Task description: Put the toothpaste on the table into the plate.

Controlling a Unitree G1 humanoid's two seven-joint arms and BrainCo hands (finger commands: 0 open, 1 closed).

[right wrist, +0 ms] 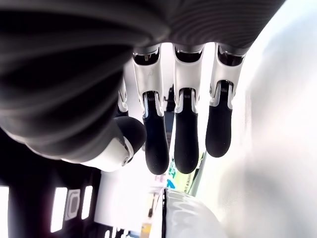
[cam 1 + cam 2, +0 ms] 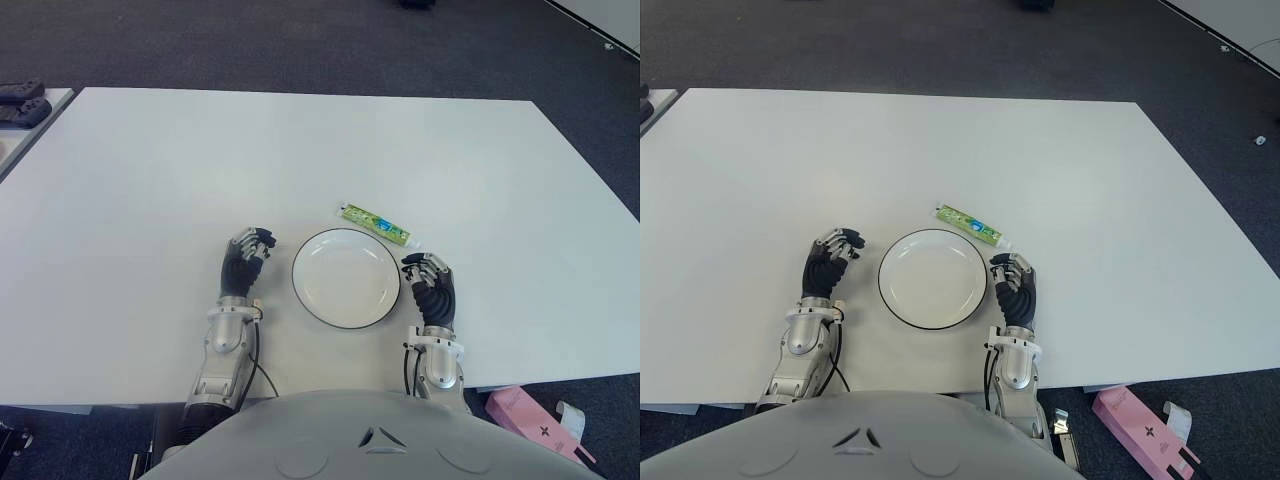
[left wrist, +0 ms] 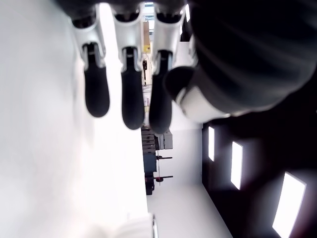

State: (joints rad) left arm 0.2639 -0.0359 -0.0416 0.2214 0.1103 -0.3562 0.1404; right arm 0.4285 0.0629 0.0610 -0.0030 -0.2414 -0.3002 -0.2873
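Nothing done yet: the toothpaste [image 2: 375, 223] lies on the tabletop [image 2: 150, 180] just beyond the empty plate [image 2: 346, 277], flanked by the left robot hand [image 2: 244, 262] and right robot hand [image 2: 428, 281], fingers loosely curled, empty

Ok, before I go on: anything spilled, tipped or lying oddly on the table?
Nothing stands out. The toothpaste lies flat on the table, just beyond the empty, upright plate, not in it. The left hand and right hand flank the plate, fingers relaxed, holding nothing. No spill or damage shows.
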